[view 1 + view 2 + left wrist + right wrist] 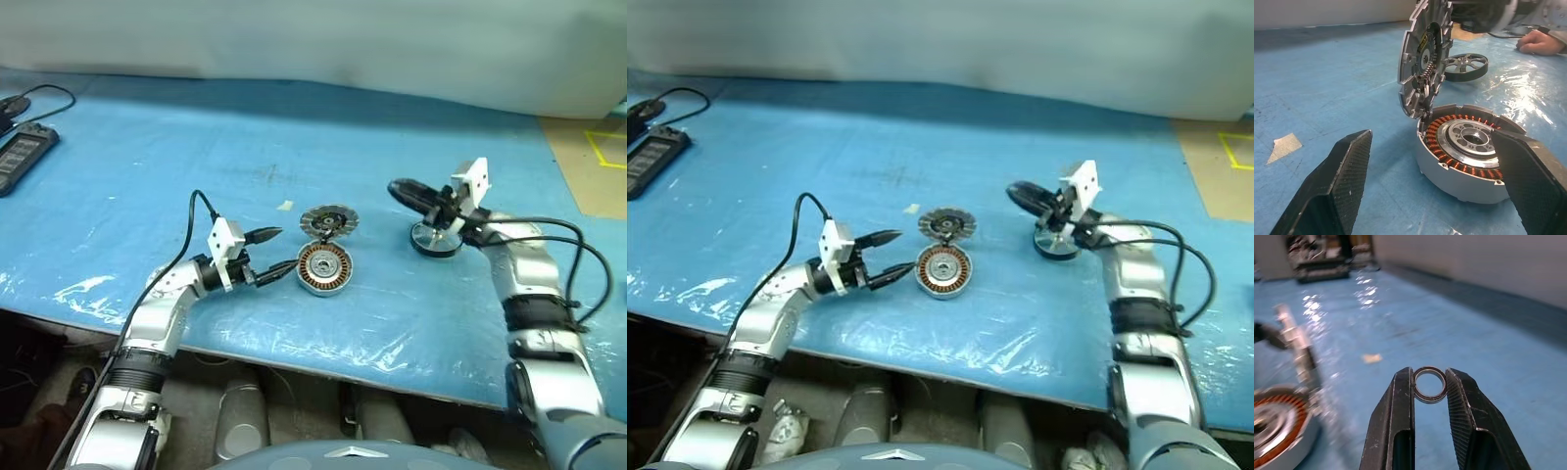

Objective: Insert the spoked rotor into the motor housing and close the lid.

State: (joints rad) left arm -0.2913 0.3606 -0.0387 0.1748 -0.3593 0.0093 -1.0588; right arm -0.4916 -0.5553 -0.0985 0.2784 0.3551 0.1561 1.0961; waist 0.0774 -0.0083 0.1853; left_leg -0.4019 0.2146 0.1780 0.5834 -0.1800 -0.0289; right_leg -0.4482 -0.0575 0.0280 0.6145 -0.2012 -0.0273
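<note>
Left gripper (271, 255) is sitting nearest, fingers spread and empty, just left of the motor housing (324, 268) with its lid (328, 221) standing open on the far side. Right gripper (1429, 382) is pinching a small metal ring (1430, 384), hovering above the spoked rotor (436, 238) lying on the blue mat (147, 166). I'd steady the housing while lowering the rotor in straight.

Broad blue plastic-covered table (294, 147), glossy and wrinkled along the near edge. Pale wall (313, 39) at twelve o'clock. Tan tabletop area with yellow tape (607, 147) at two o'clock. Black device with cable (22, 152) at ten o'clock.
</note>
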